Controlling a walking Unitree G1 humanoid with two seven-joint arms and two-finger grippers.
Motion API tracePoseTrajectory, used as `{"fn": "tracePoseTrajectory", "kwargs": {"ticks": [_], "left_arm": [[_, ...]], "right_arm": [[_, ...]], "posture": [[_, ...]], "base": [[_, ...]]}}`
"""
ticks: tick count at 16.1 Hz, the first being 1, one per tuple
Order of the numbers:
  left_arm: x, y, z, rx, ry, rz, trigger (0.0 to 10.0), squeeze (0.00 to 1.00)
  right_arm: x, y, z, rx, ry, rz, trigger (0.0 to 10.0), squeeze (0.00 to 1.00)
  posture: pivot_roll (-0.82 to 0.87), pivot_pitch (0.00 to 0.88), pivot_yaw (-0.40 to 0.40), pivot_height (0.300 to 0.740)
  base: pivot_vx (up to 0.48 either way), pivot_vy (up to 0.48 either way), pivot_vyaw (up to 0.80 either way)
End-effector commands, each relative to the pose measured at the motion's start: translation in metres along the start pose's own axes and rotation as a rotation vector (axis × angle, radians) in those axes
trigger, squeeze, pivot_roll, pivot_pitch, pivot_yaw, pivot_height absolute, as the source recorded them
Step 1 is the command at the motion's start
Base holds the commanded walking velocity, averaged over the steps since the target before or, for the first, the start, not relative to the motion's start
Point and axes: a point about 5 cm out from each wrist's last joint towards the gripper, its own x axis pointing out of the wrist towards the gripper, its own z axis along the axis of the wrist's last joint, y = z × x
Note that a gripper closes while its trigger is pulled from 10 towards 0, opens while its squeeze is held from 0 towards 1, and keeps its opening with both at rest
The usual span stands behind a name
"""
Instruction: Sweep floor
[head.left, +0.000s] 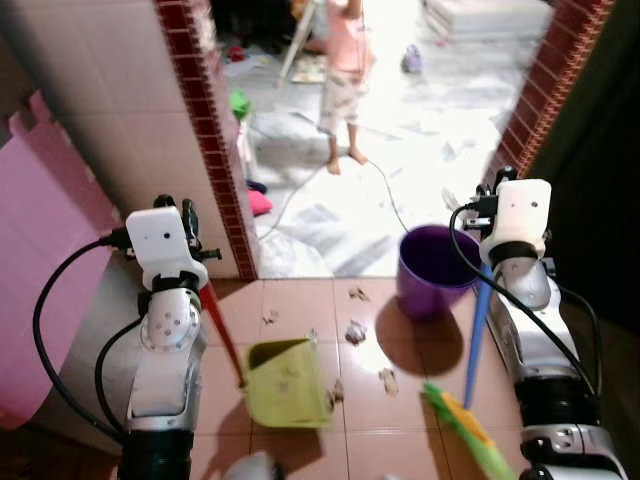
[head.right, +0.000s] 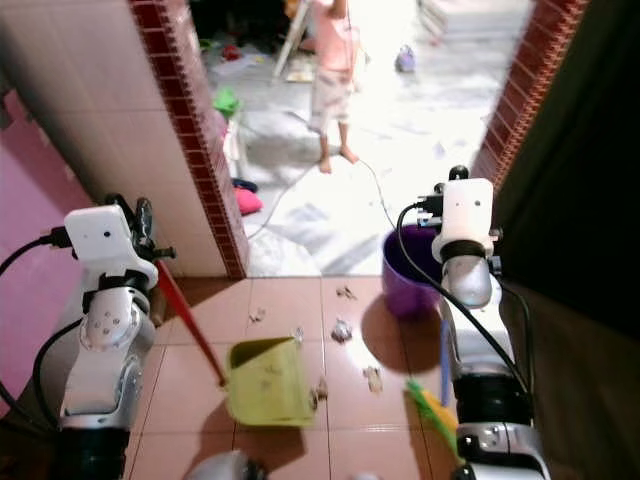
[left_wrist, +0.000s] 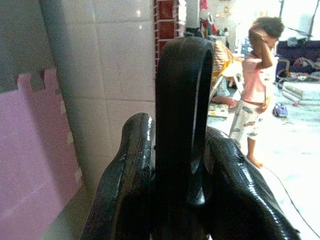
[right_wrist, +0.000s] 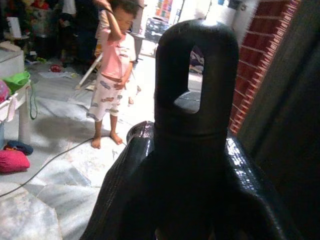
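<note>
Both jaws pinch handles: left gripper holds the red-handled dustpan, right gripper holds the blue-handled broom. Crumpled paper bits lie on the smooth brown floor between them. Sweeping seems barely begun. Next, push the soft green bristles toward the yellow pan.

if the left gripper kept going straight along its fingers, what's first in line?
Judging from the left wrist view, the left gripper, shut on the dustpan handle, points along the white tiled wall toward the doorway. The person stands to the right of that line. Depth is unclear; the wall edge might come first.
</note>
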Motion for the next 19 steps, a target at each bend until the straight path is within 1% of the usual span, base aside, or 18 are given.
{"fn": "tracePoseTrajectory", "kwargs": {"ticks": [1, 3, 5, 6, 7, 8, 9, 12, 14, 17, 19], "left_arm": [[0.004, 0.005, 0.012, 0.022, -0.059, 0.005, 10.0, 0.00], [0.003, 0.001, 0.012, 0.031, -0.064, -0.026, 10.0, 0.00], [0.000, -0.009, 0.008, 0.050, -0.067, -0.090, 10.0, 0.00], [-0.001, -0.010, 0.008, 0.056, -0.075, -0.104, 10.0, 0.00], [-0.002, -0.016, 0.005, 0.048, -0.076, -0.129, 10.0, 0.00], [-0.002, -0.018, 0.004, 0.044, -0.073, -0.139, 10.0, 0.00], [-0.002, -0.024, 0.000, 0.036, -0.063, -0.163, 10.0, 0.00], [-0.002, -0.034, -0.006, 0.058, -0.058, -0.200, 10.0, 0.00], [0.001, -0.031, -0.006, 0.089, -0.074, -0.194, 10.0, 0.00], [0.006, -0.029, 0.007, 0.075, -0.119, -0.173, 10.0, 0.00], [0.007, -0.031, 0.010, 0.094, -0.143, -0.180, 10.0, 0.00]], "right_arm": [[0.006, 0.004, 0.017, 0.003, -0.076, 0.009, 10.0, 0.00], [0.005, 0.003, 0.015, -0.002, -0.074, 0.005, 10.0, 0.00], [0.006, 0.003, 0.015, 0.002, -0.075, -0.003, 10.0, 0.00], [0.007, 0.004, 0.016, 0.009, -0.077, -0.003, 10.0, 0.00], [0.009, 0.004, 0.017, 0.047, -0.091, -0.009, 10.0, 0.00], [0.009, 0.005, 0.017, 0.054, -0.094, -0.009, 10.0, 0.00], [0.010, 0.006, 0.020, 0.068, -0.114, 0.009, 10.0, 0.00], [0.009, 0.007, 0.023, 0.070, -0.130, 0.017, 10.0, 0.00], [0.008, 0.004, 0.021, 0.063, -0.134, 0.014, 10.0, 0.00], [0.003, 0.003, 0.018, 0.061, -0.130, 0.016, 10.0, 0.00], [0.002, 0.006, 0.016, 0.063, -0.127, 0.021, 10.0, 0.00]], "posture": [[-0.07, 0.000, 0.027, 0.740], [-0.07, 0.000, 0.028, 0.740], [-0.08, 0.000, 0.026, 0.740], [-0.08, 0.000, 0.023, 0.740], [-0.08, 0.000, 0.018, 0.740], [-0.08, 0.000, 0.018, 0.740], [-0.09, 0.000, 0.018, 0.740], [-0.10, 0.000, 0.023, 0.740], [-0.12, 0.000, 0.029, 0.740], [-0.11, 0.000, 0.031, 0.740], [-0.10, 0.000, 0.030, 0.740]], "base": [[0.319, 0.000, 0.00], [0.000, 0.000, 0.00], [0.000, 0.000, 0.00], [0.000, 0.000, 0.00], [0.000, 0.000, 0.00], [0.000, 0.000, 0.00], [0.000, 0.000, 0.00], [0.000, 0.000, 0.00], [0.000, 0.000, 0.00], [0.000, 0.000, 0.00], [0.000, 0.000, 0.00]]}}
